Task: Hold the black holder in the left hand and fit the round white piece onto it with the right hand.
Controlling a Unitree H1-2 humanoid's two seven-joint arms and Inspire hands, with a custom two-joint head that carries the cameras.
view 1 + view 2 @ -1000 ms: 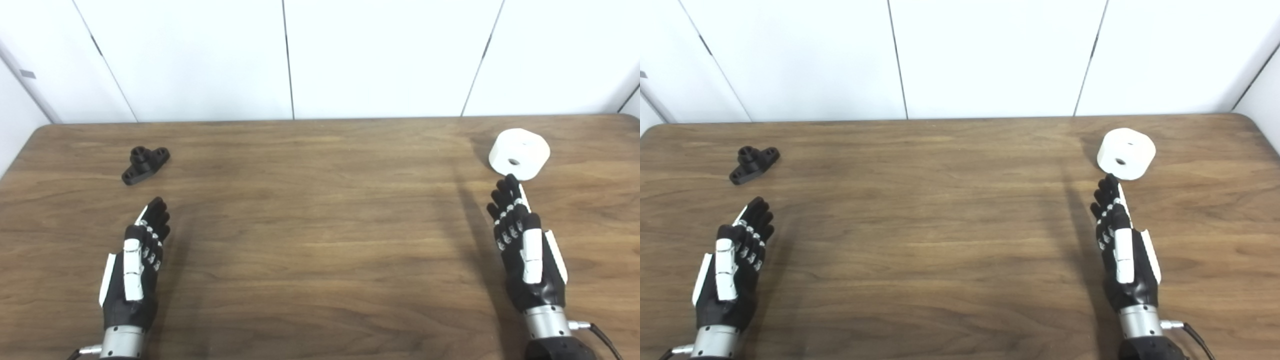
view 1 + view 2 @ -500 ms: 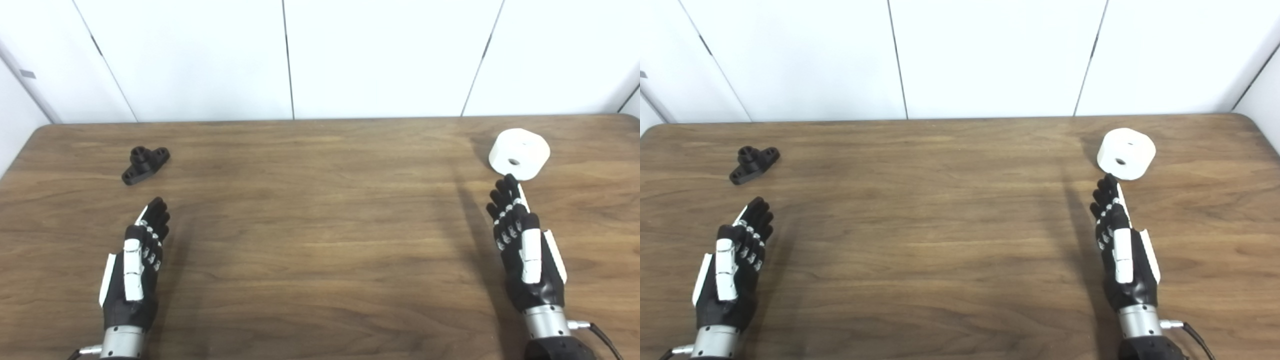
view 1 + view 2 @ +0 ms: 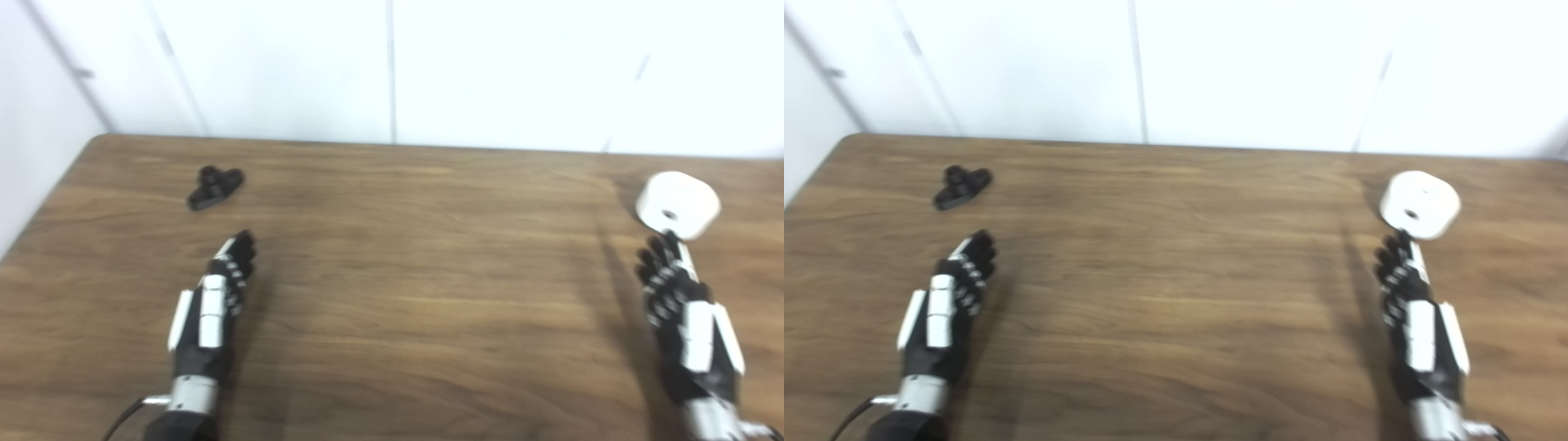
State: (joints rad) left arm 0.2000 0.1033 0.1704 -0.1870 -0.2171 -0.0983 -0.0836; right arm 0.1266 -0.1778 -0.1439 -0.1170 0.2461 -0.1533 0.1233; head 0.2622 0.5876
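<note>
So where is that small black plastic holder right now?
The small black plastic holder lies on the wooden table, far left, just beyond the left hand, untouched.

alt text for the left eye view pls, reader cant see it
Two open robot hands hover above a wooden table, holding nothing: the left robot hand sits short of a small black holder, the right robot hand just short of a round white piece. The picture is blurred.

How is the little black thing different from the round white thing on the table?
The black holder is dark and knobbly, with flat ends and a raised middle; the round white piece is a smooth, pale drum with a hole on top. The black holder looks smaller. It lies far left, clearly ahead of the left robot hand; the white piece lies far right, just beyond the right robot hand. Both rest on the table, unheld.
</note>
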